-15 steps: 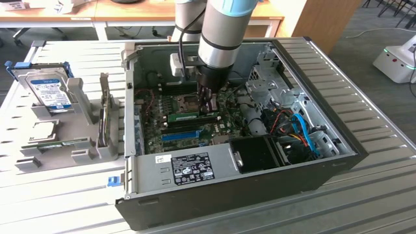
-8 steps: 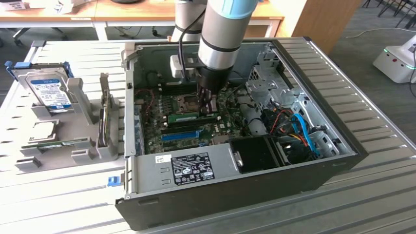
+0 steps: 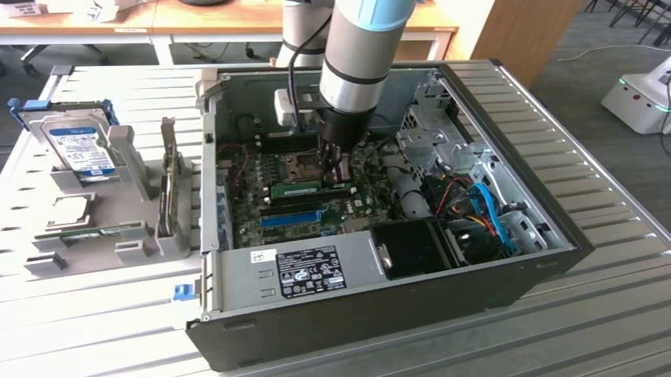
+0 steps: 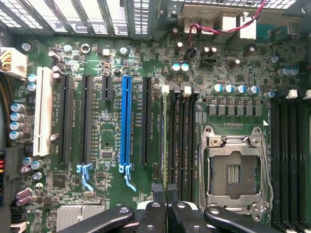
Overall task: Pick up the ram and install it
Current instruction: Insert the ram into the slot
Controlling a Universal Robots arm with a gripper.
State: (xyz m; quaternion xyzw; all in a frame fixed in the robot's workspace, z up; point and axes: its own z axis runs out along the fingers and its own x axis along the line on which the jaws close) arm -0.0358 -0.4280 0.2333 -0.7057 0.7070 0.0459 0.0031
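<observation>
Claw (image 3: pixel 338 177) (image 4: pixel 165 190): black fingers pressed together, pinching the ram (image 3: pixel 304 189) (image 4: pixel 164 141) by its upper edge.

Computer case (image 3: pixel 346 275): black and grey sheet-metal box, lying open-side up on a slatted metal table (image 3: pixel 587 330).

Arm (image 3: pixel 357 63): silver cylindrical links with a blue joint cap. It descends near-vertically into the case, wrist pointing straight down.

Motherboard (image 3: pixel 251 177) (image 4: pixel 155 58): green, flat on the case floor, densely populated.

CPU socket (image 4: pixel 233 167): square, with a bright metal frame.

Blue slot (image 3: pixel 294 218) (image 4: pixel 127 121): long, glossy plastic.

Ram: thin green stick, standing on edge near the motherboard's centre, aligned with the black memory slot farthest from the socket. Seating depth cannot be determined.
</observation>
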